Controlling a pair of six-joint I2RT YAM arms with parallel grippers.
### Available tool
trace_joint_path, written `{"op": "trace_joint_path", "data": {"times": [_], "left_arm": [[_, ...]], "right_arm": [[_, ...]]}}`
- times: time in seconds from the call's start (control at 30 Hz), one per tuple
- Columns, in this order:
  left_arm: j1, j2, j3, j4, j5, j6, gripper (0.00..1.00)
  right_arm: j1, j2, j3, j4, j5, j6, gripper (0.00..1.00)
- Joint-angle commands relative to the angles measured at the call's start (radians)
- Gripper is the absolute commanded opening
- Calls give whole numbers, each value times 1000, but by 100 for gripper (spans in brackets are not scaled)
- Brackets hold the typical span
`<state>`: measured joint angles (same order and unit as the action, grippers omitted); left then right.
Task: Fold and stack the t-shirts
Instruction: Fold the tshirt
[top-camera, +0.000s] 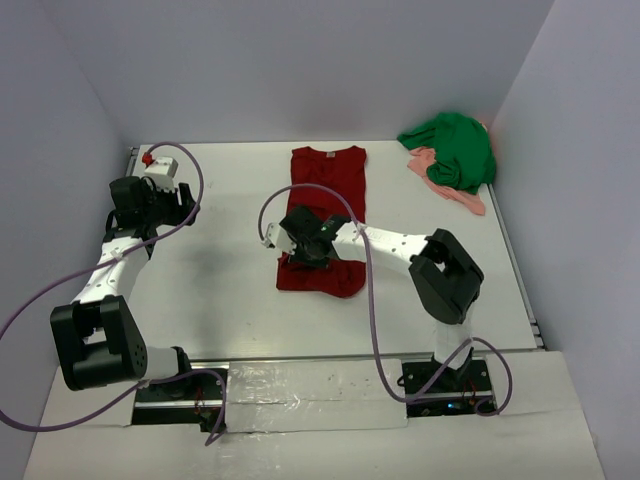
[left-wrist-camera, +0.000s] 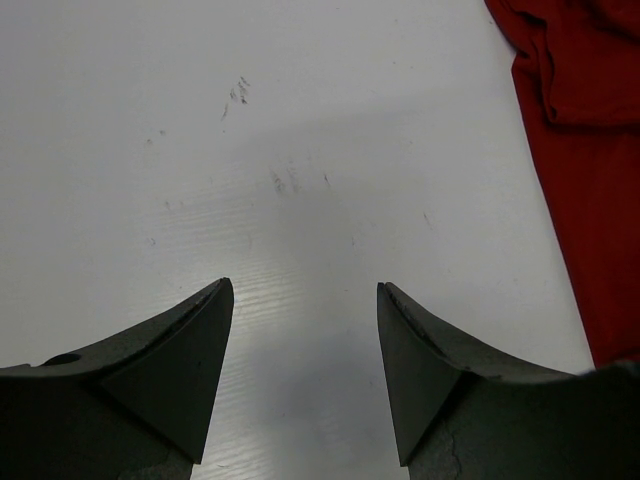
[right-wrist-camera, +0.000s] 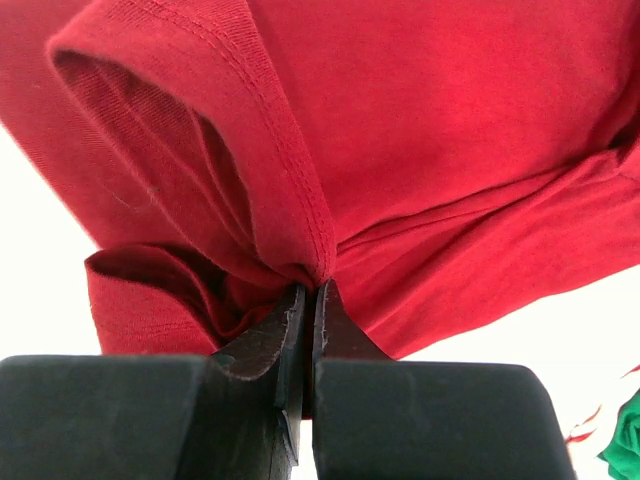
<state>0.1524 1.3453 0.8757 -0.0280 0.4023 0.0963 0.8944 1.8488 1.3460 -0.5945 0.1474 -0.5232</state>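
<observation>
Plainly, right pincer (right-wrist-camera: 310, 292) clamps the dark red t-shirt (right-wrist-camera: 430, 120).

**A:** Got eyes on the left arm (top-camera: 115, 260)?

**B:** Yep. Seeing it reach up toward the far left corner of the table (top-camera: 230, 300), with the left gripper (left-wrist-camera: 305, 290) spread wide.

**A:** And the right arm (top-camera: 395, 242)?

**B:** Elbow up on the right side, forearm reaching in to mid-table. Right gripper (right-wrist-camera: 310, 290) pinched tight on a fold of the dark red shirt (right-wrist-camera: 420, 120).
</observation>
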Motion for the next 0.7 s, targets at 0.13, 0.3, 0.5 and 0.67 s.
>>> {"op": "trace_joint_path", "data": {"times": [0.13,0.3,0.5,0.67], "left_arm": [[6,0,16,-4,32,22,68],[7,9,17,-6,32,25,68],[6,12,16,-6,38,26,68],[6,17,13,-7,38,33,68]], "right_arm": [[-87,84,152,56,46,-86,0],[-121,139,245,53,57,-109,0],[-138,188,334,42,76,-136,0],[-166,236,375,48,77,-132,0]]}}
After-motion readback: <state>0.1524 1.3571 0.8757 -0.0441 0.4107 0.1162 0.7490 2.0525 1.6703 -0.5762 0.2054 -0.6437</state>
